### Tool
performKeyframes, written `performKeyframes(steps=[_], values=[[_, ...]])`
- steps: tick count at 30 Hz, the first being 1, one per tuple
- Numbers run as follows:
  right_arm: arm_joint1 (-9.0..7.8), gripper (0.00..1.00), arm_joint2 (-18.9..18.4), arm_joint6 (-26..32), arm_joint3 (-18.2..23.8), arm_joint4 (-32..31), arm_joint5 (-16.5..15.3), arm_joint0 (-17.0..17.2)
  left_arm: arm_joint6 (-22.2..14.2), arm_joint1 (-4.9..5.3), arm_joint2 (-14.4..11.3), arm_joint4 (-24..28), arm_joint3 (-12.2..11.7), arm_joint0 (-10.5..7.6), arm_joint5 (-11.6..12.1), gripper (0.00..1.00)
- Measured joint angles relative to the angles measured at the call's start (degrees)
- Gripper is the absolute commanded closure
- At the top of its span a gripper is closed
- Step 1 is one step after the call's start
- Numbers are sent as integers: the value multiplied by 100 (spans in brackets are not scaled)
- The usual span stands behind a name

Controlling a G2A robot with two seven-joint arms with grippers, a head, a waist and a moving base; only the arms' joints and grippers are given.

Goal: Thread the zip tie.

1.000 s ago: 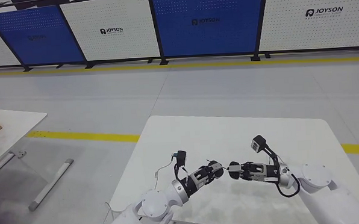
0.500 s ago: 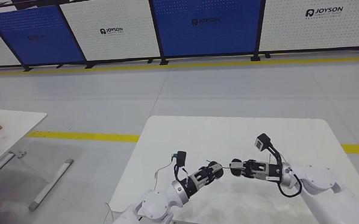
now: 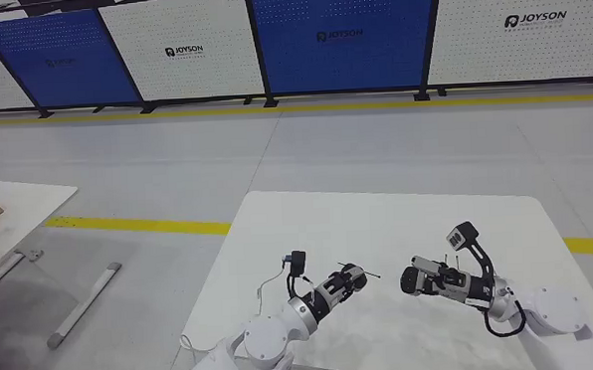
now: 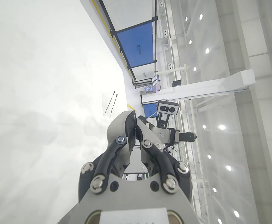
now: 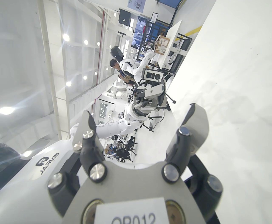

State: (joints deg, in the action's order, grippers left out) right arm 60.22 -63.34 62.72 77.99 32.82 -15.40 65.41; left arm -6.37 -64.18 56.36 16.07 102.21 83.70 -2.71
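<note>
Between the pinched-together fingers of the left gripper [image 4: 135,118], a black zip tie [image 3: 372,275] is being clamped partway along its length and held well above the table [image 3: 378,221]. Across a gap from it, the right gripper [image 5: 140,112] is drawing back with its jaws spread wide and nothing in them. Farther out on the table, two spare zip ties [image 4: 110,102] are lying side by side.

The risk, as I am judging it, is that one narrow pinch is leaving the thin strap free to pivot or slide. Any twist would be throwing the tip off line with the head's slot. The right gripper, now drawing back, could later also be nudging the strap aside rather than catching it.

The tie's long axis is running crosswise through the left fingertips, roughly level with the table. One end, seemingly carrying a small knob, is pointing toward the right gripper, and the other is sticking out the far side.
</note>
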Motion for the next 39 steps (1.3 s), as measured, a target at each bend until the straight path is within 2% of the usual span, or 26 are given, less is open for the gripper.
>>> performKeyframes(steps=[9, 11, 13, 16, 17, 19, 22, 26, 29, 32, 34, 39], values=[[1, 0, 4, -2, -1, -6, 5, -5, -11, 1, -1, -2, 0, 2, 11, 100], [1, 0, 4, -2, -1, -6, 5, -5, -151, 3, 30, 116, -22, 15, 85, 100], [1, 0, 4, -2, -1, -6, 5, -5, -363, 18, 170, 382, -48, 44, 168, 100], [1, 0, 4, -2, -1, -6, 5, -5, -889, 65, 540, 1073, -92, 111, 239, 100], [1, 0, 4, -2, -1, -6, 5, -5, -1167, 88, 708, 1396, -106, 143, 261, 100], [1, 0, 4, -2, -1, -6, 5, -5, -1437, 126, 987, 1729, -119, 198, 315, 100], [0, 0, 4, -2, -1, -6, 5, -5, -1398, 165, 1334, 1842, 128, 327, 429, 100], [0, 0, 4, -2, -1, -6, 5, -5, -1098, 201, 1682, 1604, 830, 570, 625, 100], [1, 0, 4, -2, -1, -6, 5, -5, -935, 215, 1830, 1439, 1334, 731, 603, 100], [1, 0, 4, -2, -1, -6, 5, -5, -868, 223, 1929, 1347, 1668, 872, 570, 100], [1, 0, 4, -2, -1, -6, 5, -5, -761, 223, 1960, 1289, 1708, 900, 562, 100], [1, 0, 4, -2, -1, -6, 5, -5, -763, 222, 1959, 1288, 1699, 896, 563, 100]])
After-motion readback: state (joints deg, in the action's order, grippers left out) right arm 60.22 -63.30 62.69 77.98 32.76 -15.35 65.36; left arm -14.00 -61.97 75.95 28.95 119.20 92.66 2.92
